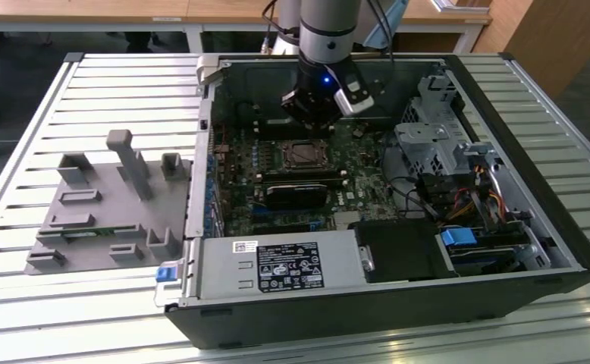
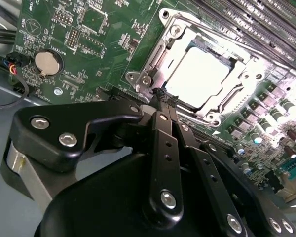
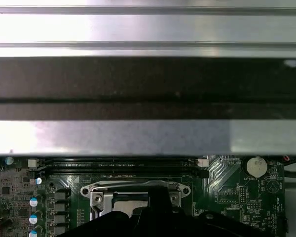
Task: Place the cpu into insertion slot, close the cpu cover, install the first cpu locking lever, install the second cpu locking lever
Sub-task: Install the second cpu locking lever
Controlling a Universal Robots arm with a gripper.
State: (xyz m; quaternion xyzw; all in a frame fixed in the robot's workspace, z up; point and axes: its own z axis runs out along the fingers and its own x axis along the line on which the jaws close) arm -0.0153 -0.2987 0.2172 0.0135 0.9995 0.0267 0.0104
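The cpu (image 2: 202, 74) lies flat in the insertion slot (image 1: 303, 154), its silvery top glaring under the light. The cpu cover (image 2: 250, 75), a silvery frame, lies down around the chip. My gripper (image 2: 163, 96) is shut with nothing between its fingers. The tips hover at one corner of the socket, close to the cover's edge. In the exterior view the gripper (image 1: 315, 121) hangs inside the open computer case, just behind the socket. In the first wrist view the slot (image 3: 101, 197) sits partly behind the dark gripper (image 3: 158, 205). I cannot make out the locking levers.
The black computer case (image 1: 376, 311) lies open on a slatted metal table (image 1: 92, 76). A grey fixture block (image 1: 103, 220) stands on the exterior view's left. Memory slots (image 3: 118, 165), a coin battery (image 2: 48, 62), cables (image 1: 477, 201) and a drive cage (image 1: 427, 144) crowd the socket.
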